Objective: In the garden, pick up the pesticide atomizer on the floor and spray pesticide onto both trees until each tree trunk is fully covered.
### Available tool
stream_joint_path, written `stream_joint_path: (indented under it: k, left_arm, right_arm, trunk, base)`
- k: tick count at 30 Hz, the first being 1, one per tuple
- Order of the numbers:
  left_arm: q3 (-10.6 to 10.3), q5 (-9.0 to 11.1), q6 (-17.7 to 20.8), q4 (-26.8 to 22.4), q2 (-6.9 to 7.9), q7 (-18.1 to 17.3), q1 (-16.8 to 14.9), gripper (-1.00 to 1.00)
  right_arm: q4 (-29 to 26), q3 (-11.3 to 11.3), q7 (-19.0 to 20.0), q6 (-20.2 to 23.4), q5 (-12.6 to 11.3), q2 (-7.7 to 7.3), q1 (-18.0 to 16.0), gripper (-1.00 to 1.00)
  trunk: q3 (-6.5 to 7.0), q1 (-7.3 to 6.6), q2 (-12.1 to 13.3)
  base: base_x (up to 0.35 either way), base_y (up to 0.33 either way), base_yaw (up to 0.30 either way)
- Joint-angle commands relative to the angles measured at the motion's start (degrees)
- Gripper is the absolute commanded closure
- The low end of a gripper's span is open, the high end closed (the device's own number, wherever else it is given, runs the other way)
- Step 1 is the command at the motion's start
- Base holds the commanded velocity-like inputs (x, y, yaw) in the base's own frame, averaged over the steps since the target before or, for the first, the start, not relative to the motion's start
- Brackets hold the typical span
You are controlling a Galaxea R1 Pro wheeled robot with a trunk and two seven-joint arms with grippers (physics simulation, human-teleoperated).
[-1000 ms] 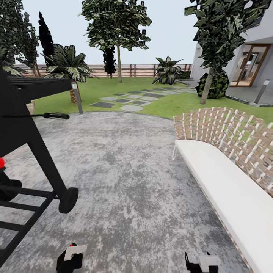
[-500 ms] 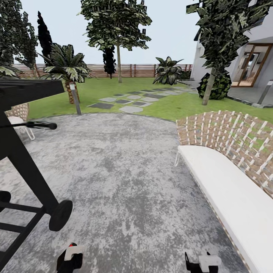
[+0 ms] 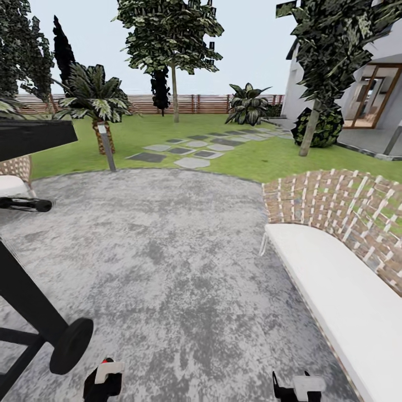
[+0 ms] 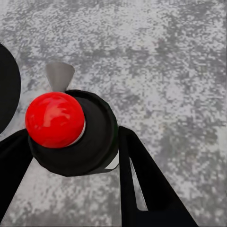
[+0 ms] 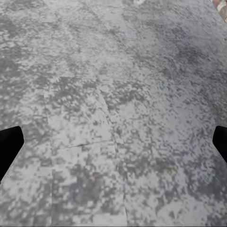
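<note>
The pesticide atomizer (image 4: pixel 97 137), a dark cylinder with a red ball on its cap, sits upright between the fingers of my left gripper (image 4: pixel 71 142), which is shut on it. In the head view only a speck of its red ball (image 3: pixel 109 368) shows at the left gripper (image 3: pixel 103 384) near the bottom edge. My right gripper (image 3: pixel 296 388) is open over the grey concrete floor (image 3: pixel 167 251), its fingers wide apart (image 5: pixel 113 142). Two trees stand ahead on the lawn (image 3: pixel 245 156): one straight trunk (image 3: pixel 175 95) far off in the middle, another trunk (image 3: pixel 309 131) at the right near the house.
A black wheeled grill cart (image 3: pixel 33 312) stands close at the left. A white-cushioned wicker bench (image 3: pixel 335 290) runs along the right. A lamp post (image 3: pixel 106 146), a palm (image 3: pixel 95 97), stepping slabs (image 3: pixel 187 151) and a brown fence (image 3: pixel 201 103) lie beyond the paving's curved edge.
The whole view has advanced over the paving: the cart has slid left and down in the picture and the bench has come closer. Both grippers keep their places in the view.
</note>
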Motion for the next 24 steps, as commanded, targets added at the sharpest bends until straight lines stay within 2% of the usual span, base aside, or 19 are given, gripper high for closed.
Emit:
stream_joint_path:
  k: [1,24]
  left_arm:
    - [0.0,-0.02,0.0,-0.01,0.0,-0.01,0.0,1.0]
    - [0.0,-0.02,0.0,-0.01,0.0,-0.01,0.0,1.0]
  right_arm:
    - [-0.01,0.0,0.0,0.0,0.0,-0.01,0.0,-1.0]
    - [0.0,0.09,0.0,0.01,0.0,0.01,0.0,-1.0]
  trunk:
    - [0.0,0.0,0.0]
    - [0.0,0.0,0.0]
  base:
    - [0.34,-0.001,0.0]
    - [0.34,0.0,0.0]
